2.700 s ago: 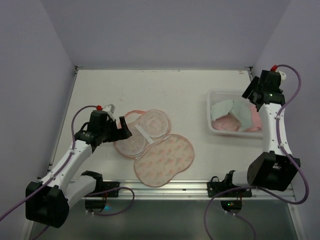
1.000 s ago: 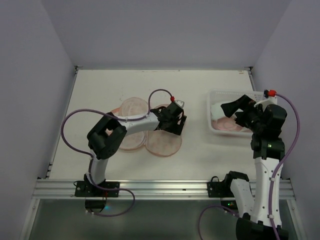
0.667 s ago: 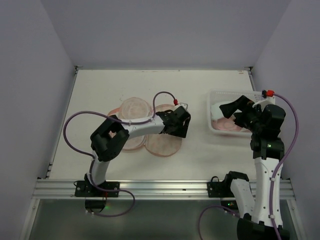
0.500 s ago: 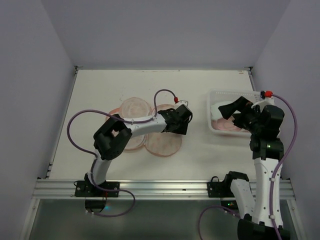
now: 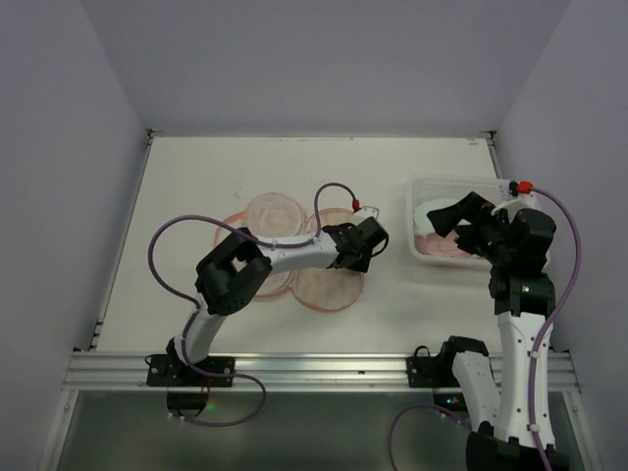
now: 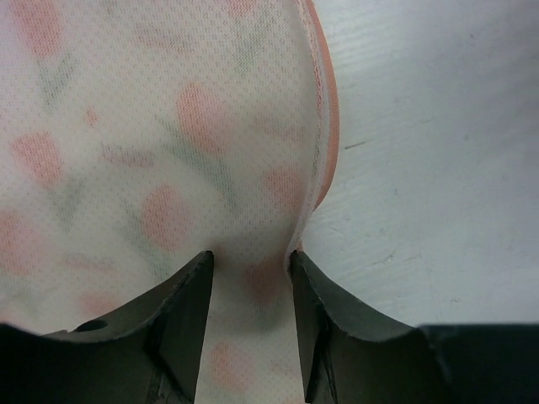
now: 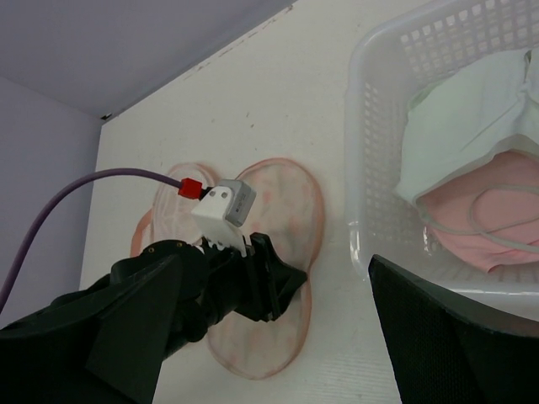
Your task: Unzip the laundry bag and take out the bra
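Note:
The laundry bag [image 5: 329, 287] lies spread in the middle of the table, peach-pink with small red and green print. My left gripper [image 5: 377, 243] reaches across to the notch in its right edge. In the left wrist view the printed fabric [image 6: 168, 143] runs between the fingertips [image 6: 200, 268] of the left gripper [image 6: 250, 257], which stands partly open and touches the pink trim [image 6: 327, 126]. Round pink shapes [image 5: 270, 210] lie on the bag's left half; I cannot tell whether they are the bra. My right gripper [image 5: 459, 218] hangs open and empty over the basket.
A white lattice basket [image 5: 413, 188] at the right holds pale green [image 7: 459, 126] and pink [image 7: 488, 244] garments. The left arm's purple cable [image 5: 186, 228] loops over the table's left part. Walls close the left, back and right sides.
The left arm has swung from the bag's left side across to its right edge, and its jaws have narrowed round the fabric. The right gripper has barely moved in the last second.

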Motion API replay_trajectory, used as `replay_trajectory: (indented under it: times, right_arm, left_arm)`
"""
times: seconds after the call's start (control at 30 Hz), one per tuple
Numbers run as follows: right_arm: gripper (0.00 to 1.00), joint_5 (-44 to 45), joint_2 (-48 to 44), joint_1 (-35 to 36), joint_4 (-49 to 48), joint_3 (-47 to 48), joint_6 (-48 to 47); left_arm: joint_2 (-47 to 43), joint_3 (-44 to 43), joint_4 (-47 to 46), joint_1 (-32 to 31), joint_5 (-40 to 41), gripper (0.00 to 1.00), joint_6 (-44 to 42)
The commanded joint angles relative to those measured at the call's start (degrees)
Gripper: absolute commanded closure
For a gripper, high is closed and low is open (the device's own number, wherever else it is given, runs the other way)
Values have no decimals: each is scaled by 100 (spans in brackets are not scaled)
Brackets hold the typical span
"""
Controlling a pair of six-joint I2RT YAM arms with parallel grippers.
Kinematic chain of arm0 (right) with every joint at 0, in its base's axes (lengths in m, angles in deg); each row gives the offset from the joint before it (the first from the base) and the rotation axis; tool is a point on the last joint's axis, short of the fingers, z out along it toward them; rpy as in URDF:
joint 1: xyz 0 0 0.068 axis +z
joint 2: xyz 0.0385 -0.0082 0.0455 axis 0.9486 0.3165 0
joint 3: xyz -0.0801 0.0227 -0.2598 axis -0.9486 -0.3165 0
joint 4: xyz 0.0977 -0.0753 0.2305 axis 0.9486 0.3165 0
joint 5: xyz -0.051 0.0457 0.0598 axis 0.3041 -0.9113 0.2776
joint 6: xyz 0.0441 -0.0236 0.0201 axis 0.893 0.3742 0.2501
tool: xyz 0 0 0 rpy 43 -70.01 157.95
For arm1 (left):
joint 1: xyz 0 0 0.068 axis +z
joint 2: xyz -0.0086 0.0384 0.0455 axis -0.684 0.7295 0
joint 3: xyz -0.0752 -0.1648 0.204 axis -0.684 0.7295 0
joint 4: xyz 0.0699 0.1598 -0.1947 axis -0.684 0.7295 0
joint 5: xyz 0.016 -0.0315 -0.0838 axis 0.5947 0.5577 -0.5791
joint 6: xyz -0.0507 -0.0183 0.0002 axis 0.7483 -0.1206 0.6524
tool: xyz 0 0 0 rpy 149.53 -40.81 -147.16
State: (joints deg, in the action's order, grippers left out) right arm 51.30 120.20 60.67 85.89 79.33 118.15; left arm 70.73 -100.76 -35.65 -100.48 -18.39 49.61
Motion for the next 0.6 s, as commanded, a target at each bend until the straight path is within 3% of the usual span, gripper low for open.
replay_trajectory:
  times: [0.0, 0.13, 0.17, 0.2, 0.27, 0.33, 0.57]
  right_arm:
    - [6, -213, -61, 33, -79, -114, -20]
    - [6, -257, -78, 33, -79, -202, -2]
    - [6, -266, -87, 24, -79, -220, -2]
    - [6, -275, -87, 33, -87, -228, -2]
    - [6, -284, -105, 33, -87, -246, -2]
    - [6, -266, -122, 24, -79, -255, -2]
    - [6, -266, -123, 41, -52, -246, -11]
  left_arm:
    - [206, -153, 242, -130, 44, 54, 206]
    - [127, -48, 226, -209, 228, 59, 207]
    - [127, -21, 243, -201, 237, 64, 207]
    - [136, 14, 252, -209, 272, 75, 233]
    - [127, 111, 261, -209, 229, 90, 277]
    - [109, 181, 234, -227, 167, 99, 321]
    - [-513, 375, -64, -201, 123, 100, 163]
